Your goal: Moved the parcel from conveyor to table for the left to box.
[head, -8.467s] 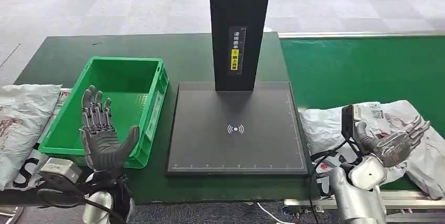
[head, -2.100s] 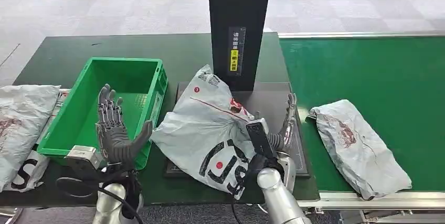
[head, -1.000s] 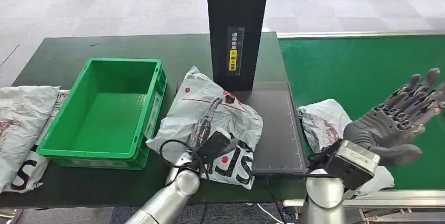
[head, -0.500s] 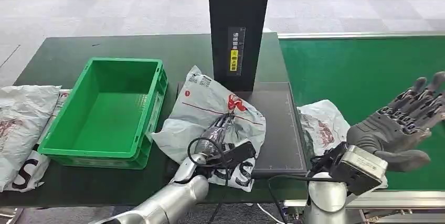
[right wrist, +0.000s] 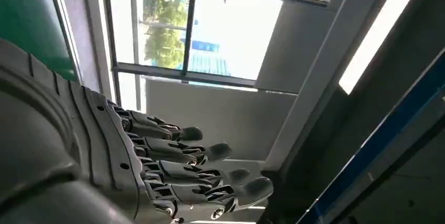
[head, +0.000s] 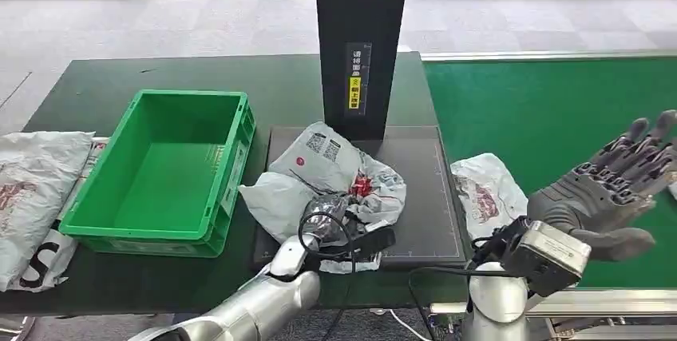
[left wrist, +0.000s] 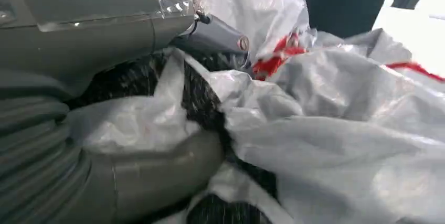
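Observation:
The grey plastic parcel (head: pixel 339 175) with red and black print lies crumpled on the black scanner plate (head: pixel 423 189). My left hand (head: pixel 323 220) reaches in from the table's near edge and grips the parcel's near side, bunching the plastic. In the left wrist view the film of the parcel (left wrist: pixel 336 129) is squeezed between the thumb (left wrist: pixel 157 174) and the fingers. The green box (head: pixel 239 157) stands empty to the left of the plate. My right hand (head: pixel 611 189) is raised over the green conveyor (head: pixel 559 109), fingers spread and holding nothing; the right wrist view shows the right hand (right wrist: pixel 173 166) against windows.
A black scanner tower (head: pixel 366 45) rises at the back of the plate. Another grey parcel (head: pixel 483 201) lies on the conveyor's near left corner, below my right hand. More parcels (head: pixel 36 189) lie at the table's left edge beside the box.
My right hand carried the parcel from the conveyor to the plate and drew back up over the belt. My left hand reached in, took hold, and has crumpled the parcel tighter.

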